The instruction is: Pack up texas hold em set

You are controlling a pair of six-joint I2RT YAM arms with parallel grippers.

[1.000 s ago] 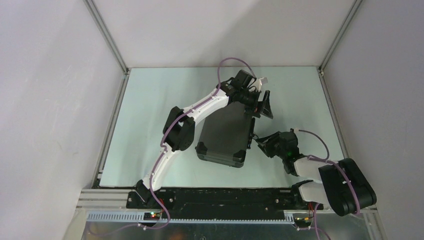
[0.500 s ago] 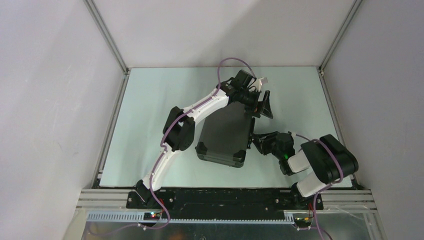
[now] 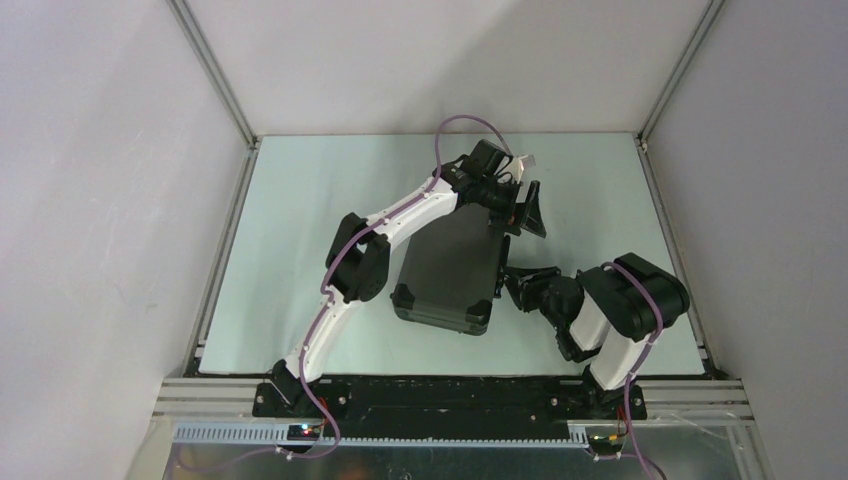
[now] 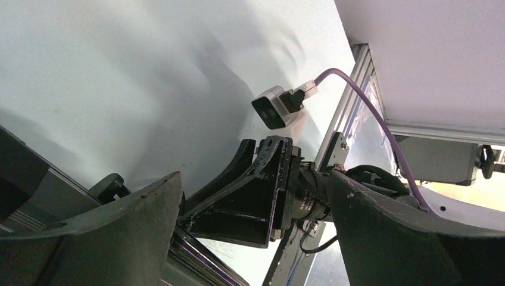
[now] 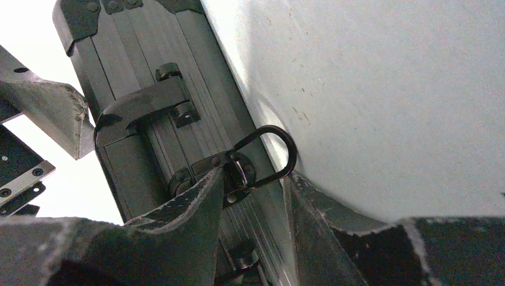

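Observation:
The texas hold em set shows as a closed dark grey briefcase point(image 3: 450, 265) lying flat in the middle of the table. My left gripper point(image 3: 528, 212) hovers at the case's far right corner, wide open with nothing between its fingers point(image 4: 107, 232). My right gripper point(image 3: 517, 285) is at the case's right side. In the right wrist view, the case's ribbed side point(image 5: 128, 161) carries a black handle point(image 5: 140, 107) and a latch point(image 5: 238, 170) with a wire loop point(image 5: 283, 149). The right gripper point(image 5: 253, 190) stands partly open, with a finger on either side of that latch.
The pale green table point(image 3: 300, 220) is fenced by aluminium rails point(image 3: 225, 250) and white walls. My left forearm lies across the case's lid. The right arm's elbow point(image 3: 640, 295) stands high near the right rail. In the left wrist view the right arm's camera point(image 4: 275, 107) shows.
The right arm's elbow has swung left and folded up, bringing its wrist closer to the case side. Its jaws have widened slightly. The left arm and the case have not moved.

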